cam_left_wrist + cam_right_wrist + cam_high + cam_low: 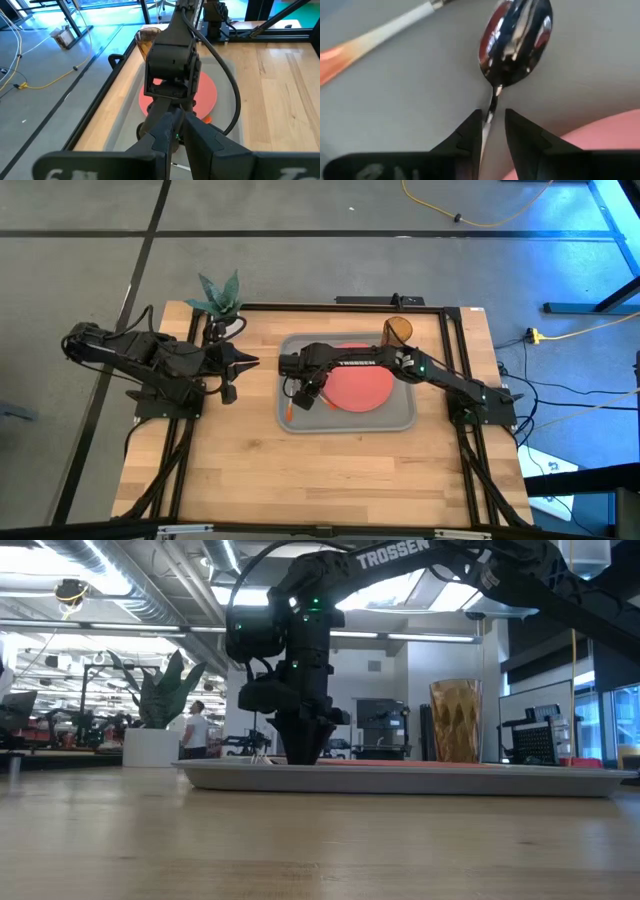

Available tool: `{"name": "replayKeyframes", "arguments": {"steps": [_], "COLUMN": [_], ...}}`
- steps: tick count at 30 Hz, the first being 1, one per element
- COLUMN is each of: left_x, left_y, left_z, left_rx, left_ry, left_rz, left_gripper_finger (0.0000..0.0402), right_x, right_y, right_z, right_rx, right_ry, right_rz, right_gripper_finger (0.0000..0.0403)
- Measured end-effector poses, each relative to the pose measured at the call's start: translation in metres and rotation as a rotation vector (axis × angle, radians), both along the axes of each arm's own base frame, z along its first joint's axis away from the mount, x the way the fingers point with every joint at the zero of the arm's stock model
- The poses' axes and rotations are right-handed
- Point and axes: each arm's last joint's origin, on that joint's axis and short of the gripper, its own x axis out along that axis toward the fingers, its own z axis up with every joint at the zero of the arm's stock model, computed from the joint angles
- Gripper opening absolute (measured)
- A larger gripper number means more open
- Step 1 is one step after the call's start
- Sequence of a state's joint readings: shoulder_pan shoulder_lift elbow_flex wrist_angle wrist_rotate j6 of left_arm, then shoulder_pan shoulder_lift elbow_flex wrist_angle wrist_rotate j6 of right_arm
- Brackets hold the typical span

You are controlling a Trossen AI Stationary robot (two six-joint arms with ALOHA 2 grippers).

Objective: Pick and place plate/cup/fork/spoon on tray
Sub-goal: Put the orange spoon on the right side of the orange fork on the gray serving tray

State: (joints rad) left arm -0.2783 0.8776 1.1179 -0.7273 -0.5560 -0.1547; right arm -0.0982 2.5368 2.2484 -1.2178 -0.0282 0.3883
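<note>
The right gripper [493, 131] stands low over the left part of the tray [400, 423], its fingers partly open around the thin neck of the spoon [515, 40]. The spoon lies straight ahead of the fingers, its long axis in line with them, the bowl pointing away and resting on or just above the grey tray floor; I cannot tell which. Just beside it lies a handle, probably the fork [375, 40]. The plate [358, 389] and, farther, the cup [397, 330] sit on the tray. The left gripper [238, 362] waits well apart, its fingers nearly together around nothing.

overhead and table-level cameras both take in the tray [400, 420], while only the right wrist camera looks closely onto it.
</note>
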Motion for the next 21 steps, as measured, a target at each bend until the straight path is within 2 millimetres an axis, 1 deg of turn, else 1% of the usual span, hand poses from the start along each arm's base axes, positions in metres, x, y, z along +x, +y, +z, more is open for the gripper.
{"name": "replayKeyframes", "arguments": {"steps": [5, 7, 9, 11, 13, 21], "left_x": [0.0, 0.0, 0.0, 0.0, 0.0, 0.0], "left_y": [0.0, 0.0, 0.0, 0.0, 0.0, 0.0], "left_z": [0.0, 0.0, 0.0001, 0.0001, 0.0001, 0.0], "left_rx": [0.0, 0.0, 0.0, 0.0, 0.0, 0.005], "left_ry": [0.0, 0.0, -0.001, -0.001, -0.001, 0.001], "left_rz": [0.0, 0.0, 0.0, 0.0, 0.0, -0.002], "left_gripper_finger": [0.0039, 0.0039, 0.0039, 0.0039, 0.0039, 0.0039], "right_x": [-0.0003, -0.0002, -0.0002, -0.0002, 0.0002, 0.0034], "right_y": [0.0002, 0.0, 0.0, 0.0003, 0.0006, 0.0014], "right_z": [-0.0016, -0.0018, -0.002, -0.002, -0.002, -0.0014], "right_rx": [0.0, 0.0, 0.001, 0.01, 0.028, 0.088], "right_ry": [-0.003, -0.003, -0.003, -0.004, -0.008, -0.032], "right_rz": [0.0, -0.012, -0.028, -0.034, -0.054, -0.207], "right_gripper_finger": [0.0087, 0.008, 0.0059, 0.0025, 0.0009, 0.0004]}}
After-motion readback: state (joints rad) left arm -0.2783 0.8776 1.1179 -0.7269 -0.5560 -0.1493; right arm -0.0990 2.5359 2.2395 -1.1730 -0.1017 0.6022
